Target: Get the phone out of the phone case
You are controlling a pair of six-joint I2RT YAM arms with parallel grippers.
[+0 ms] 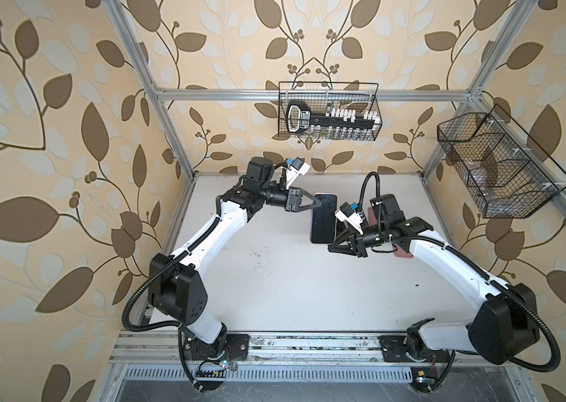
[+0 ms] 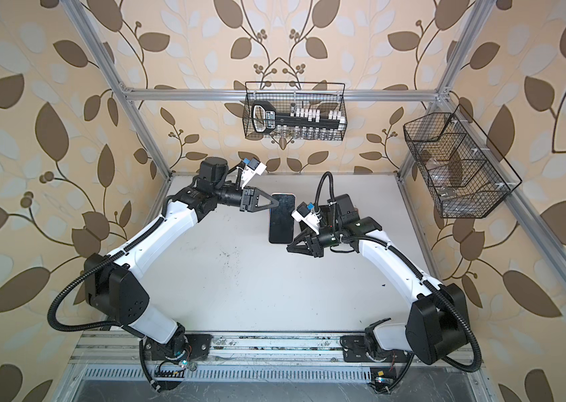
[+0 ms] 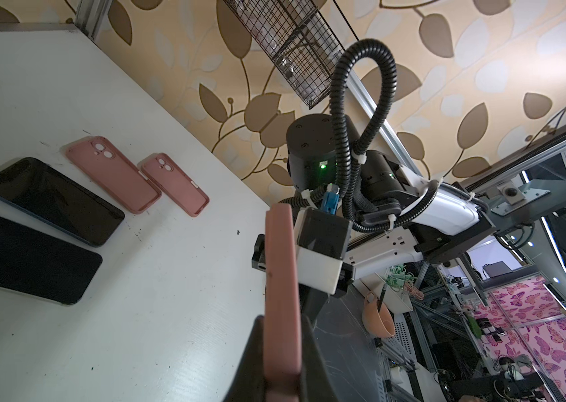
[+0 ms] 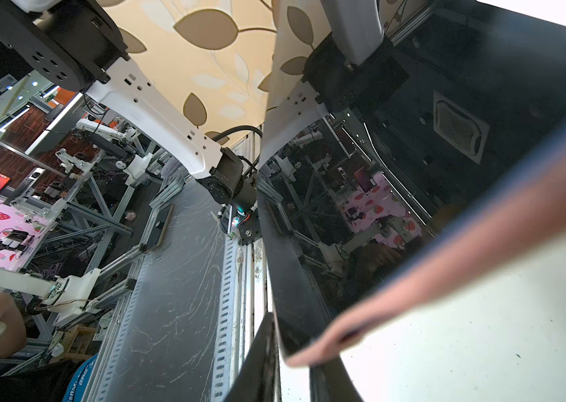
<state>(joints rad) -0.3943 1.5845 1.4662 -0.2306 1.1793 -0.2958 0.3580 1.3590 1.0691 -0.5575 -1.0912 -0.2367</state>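
Table (image 3: 170, 296) holds two phones (image 3: 53, 200), two pink cases (image 3: 114, 174), perhaps grit (image 3: 238, 231).

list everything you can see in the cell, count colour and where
cased phone: 1, black screen in a pink case, between the two grippers
bare phones: 2, black, side by side on the table
empty cases: 2, pink, on the table next to the bare phones
wire baskets: 2, black, on the back rail and the right rail
black holder: 1, with white pieces, in the back basket
table: 1, white
left gripper: shut on the cased phone's edge
right gripper: fingers part open at the cased phone's near corner
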